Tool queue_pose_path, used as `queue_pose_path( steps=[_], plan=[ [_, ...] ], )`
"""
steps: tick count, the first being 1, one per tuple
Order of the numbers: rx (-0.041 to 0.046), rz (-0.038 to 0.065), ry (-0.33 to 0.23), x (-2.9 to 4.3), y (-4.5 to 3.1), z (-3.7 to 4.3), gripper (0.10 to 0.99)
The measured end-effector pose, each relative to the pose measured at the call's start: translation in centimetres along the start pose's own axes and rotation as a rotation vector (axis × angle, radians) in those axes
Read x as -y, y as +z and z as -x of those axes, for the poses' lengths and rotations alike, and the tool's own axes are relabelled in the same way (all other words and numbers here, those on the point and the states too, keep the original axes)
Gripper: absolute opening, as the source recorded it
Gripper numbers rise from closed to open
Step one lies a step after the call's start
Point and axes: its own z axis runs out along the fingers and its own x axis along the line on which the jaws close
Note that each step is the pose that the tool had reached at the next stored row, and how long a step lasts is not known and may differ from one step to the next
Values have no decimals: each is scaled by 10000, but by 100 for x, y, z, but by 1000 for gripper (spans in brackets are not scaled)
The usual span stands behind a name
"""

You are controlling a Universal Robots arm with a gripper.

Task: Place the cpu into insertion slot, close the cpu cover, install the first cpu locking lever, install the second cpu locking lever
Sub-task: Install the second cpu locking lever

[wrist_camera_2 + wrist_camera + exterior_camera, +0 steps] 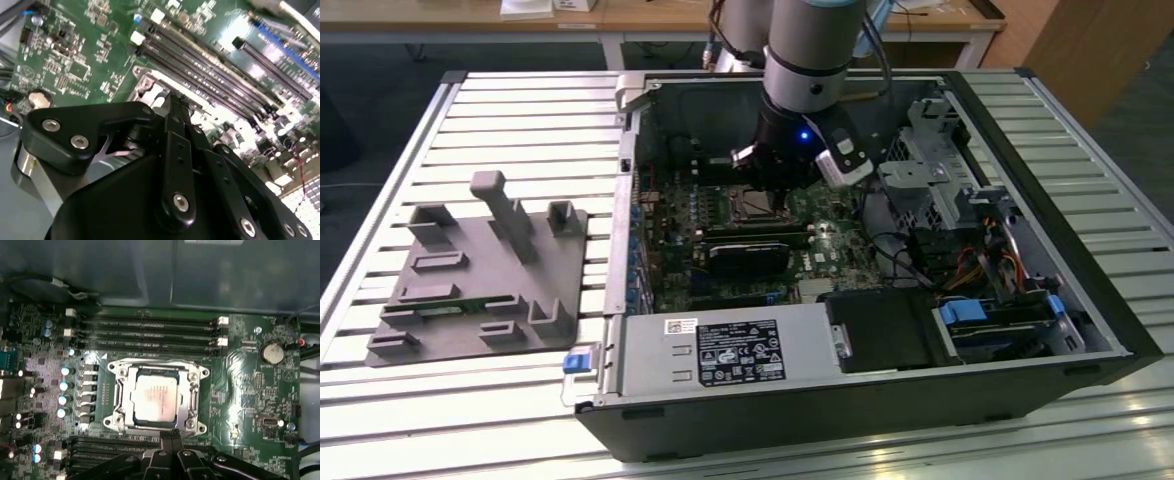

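One cpu is sitting flat in the insertion slot, with the cpu cover lying shut around it. I am holding my gripper just beside the slot's edge, fingers pinched together and gripping nothing.

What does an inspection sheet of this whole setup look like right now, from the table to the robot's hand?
Surface: slatted metal table carrying an open computer case.
Job's things: cpu sits in the insertion slot; cpu cover is down around the chip, framing it.
Clutter: grey fixture block on the table, on the exterior view's left.
Hand: the hand is low over the motherboard, at the socket's edge, fingers together, holding nothing.
Cables: coloured wire bundle inside the case, on the exterior view's right.
Surroundings: wooden desks behind the table.
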Motion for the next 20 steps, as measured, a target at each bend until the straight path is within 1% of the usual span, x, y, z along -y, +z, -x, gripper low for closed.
queue_pose_path(
  steps=[4,6,9,10,12,13,14,16,17,20],
  plan=[
    [-8,3,3,78,2,-19,114],
    [-8,14,1,96,1,-70,114],
    [-8,48,-1,107,3,-180,114],
    [-7,54,0,109,3,-203,114],
    [-6,84,-1,113,4,-210,114],
    [-12,126,-2,115,4,-210,114],
    [-26,200,-2,120,4,-211,114],
    [-46,403,-4,139,3,-211,114],
    [-47,429,-4,155,2,-212,114],
    [-47,431,0,192,0,-231,114]
  ],
)
